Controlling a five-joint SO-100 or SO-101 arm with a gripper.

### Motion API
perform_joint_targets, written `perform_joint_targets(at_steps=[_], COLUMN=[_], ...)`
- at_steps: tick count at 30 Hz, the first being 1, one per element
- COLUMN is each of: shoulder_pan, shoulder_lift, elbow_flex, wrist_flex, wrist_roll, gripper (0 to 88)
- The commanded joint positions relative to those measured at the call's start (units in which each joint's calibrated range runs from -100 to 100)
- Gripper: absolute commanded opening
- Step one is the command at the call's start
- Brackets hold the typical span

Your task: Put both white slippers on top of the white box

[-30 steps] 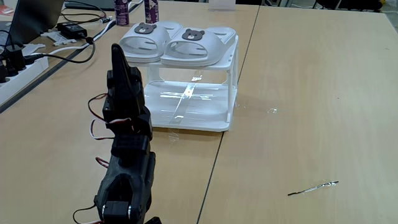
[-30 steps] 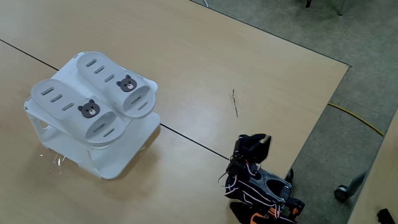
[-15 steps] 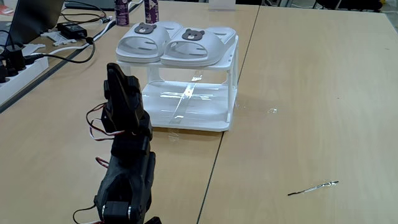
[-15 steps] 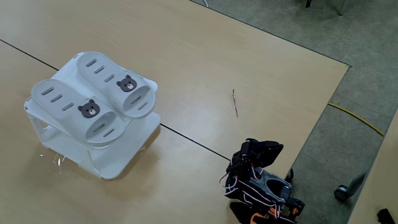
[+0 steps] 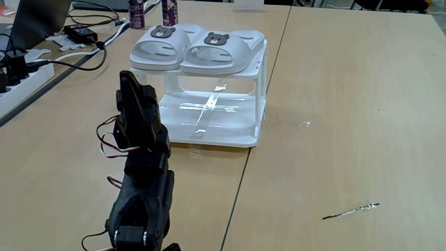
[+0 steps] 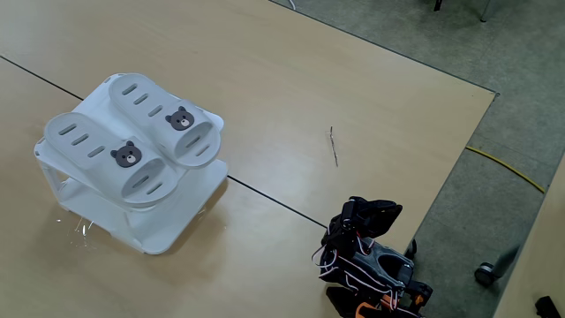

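Since the arm folded down over the last second, here's the rundown:

Change: arm [image 5: 143,132] dropped from a taller reach a second ago to a tucked pose, and hasn't moved in the last half second.

Slippers: both white slippers [image 5: 189,49] sit side by side on the flat top of the white box [image 5: 209,129], bear badges showing; same in the other fixed view [image 6: 132,146].

Where: from the arm, the rack is up around 1 o'clock in the low fixed view, well apart from it.

Gripper: gripper is folded into the arm's body, so can't tell if the jaws are wide or narrow. Nothing seems held.

Meaning: looks finished to me, arm just parking itself.

Other: thin stick [image 5: 350,210] lying on the table at 4 o'clock.
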Motion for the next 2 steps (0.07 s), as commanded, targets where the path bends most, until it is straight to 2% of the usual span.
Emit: perform_joint_targets(at_steps=[1, 2], shoulder_pan=[-0.06, -0.06], shoulder_lift=[0.02, 0.02], elbow_flex=[0.72, 0.72], wrist_flex=[-0.26, -0.26], wrist_roll=[0.42, 0.42], gripper=[0.7, 0.7])
